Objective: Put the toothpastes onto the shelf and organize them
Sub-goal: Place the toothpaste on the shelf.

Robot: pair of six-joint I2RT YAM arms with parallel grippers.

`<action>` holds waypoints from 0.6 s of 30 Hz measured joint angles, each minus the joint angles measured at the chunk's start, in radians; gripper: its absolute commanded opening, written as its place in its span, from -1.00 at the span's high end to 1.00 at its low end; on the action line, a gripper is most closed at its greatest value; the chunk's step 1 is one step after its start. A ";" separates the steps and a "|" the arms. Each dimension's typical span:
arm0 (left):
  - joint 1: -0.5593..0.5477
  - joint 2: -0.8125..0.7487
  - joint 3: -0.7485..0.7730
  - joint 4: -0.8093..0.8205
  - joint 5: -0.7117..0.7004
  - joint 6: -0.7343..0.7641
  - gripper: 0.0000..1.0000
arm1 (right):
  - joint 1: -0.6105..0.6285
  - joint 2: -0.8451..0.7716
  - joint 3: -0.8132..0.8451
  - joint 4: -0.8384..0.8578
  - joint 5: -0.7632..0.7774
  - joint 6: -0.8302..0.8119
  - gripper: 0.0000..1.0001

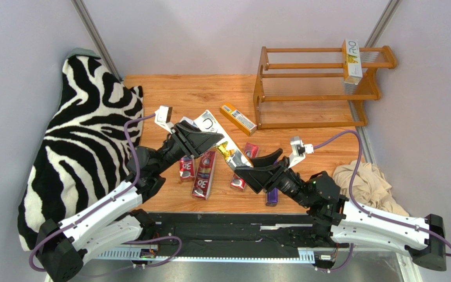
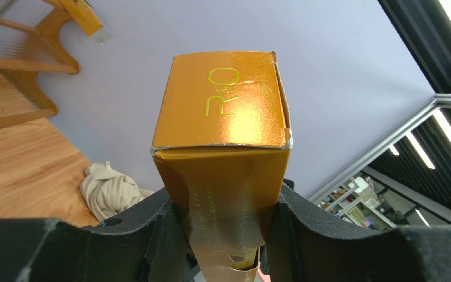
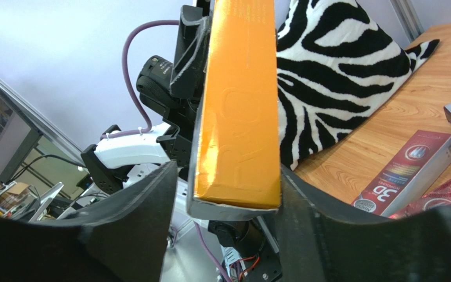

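left gripper [image 2: 226, 197]: pinching one end of orange carton [image 2: 222, 106] | right gripper [image 3: 231, 173]: fingers either side of its other end, cannot tell if pressing | carton: bridging both grippers, above the table [image 1: 169, 94]

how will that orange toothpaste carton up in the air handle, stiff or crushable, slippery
Probably light and fairly stiff: the orange toothpaste carton juts straight out of the left jaws without sagging. Likely crushable, since its end flap edge already looks wrinkled. Its glossy metallic skin may slip a little in a loose grip.
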 measured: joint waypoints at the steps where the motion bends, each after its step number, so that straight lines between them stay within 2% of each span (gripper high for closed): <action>1: 0.000 0.003 0.000 0.001 0.005 -0.002 1.00 | 0.000 0.006 0.001 0.000 0.000 0.000 -0.05; 2: 0.000 0.007 0.000 0.003 0.009 -0.005 1.00 | 0.000 0.009 0.001 0.000 0.001 0.000 0.11; 7: 0.000 0.011 0.000 0.031 0.018 -0.010 1.00 | 0.000 0.011 0.006 -0.001 0.005 0.011 0.44; 9: 0.000 0.011 0.000 0.035 0.018 -0.011 1.00 | 0.000 0.010 0.008 -0.001 0.007 0.011 0.49; 12: -0.001 0.011 0.000 0.035 0.018 -0.011 0.35 | 0.001 0.002 0.008 -0.010 0.010 0.016 0.50; 13: -0.001 0.012 0.000 0.035 0.019 -0.010 -0.29 | 0.002 -0.001 0.008 -0.015 0.013 0.018 0.51; 14: -0.002 0.012 0.000 0.035 0.019 -0.009 -0.57 | 0.004 -0.005 0.008 -0.020 0.015 0.019 0.51; 16: -0.002 0.010 -0.001 0.033 0.020 -0.005 -0.93 | 0.005 -0.013 0.008 -0.032 0.023 0.022 0.53; 18: -0.002 0.002 -0.002 0.016 0.021 0.016 -0.93 | 0.004 -0.028 0.008 -0.055 0.043 0.027 0.55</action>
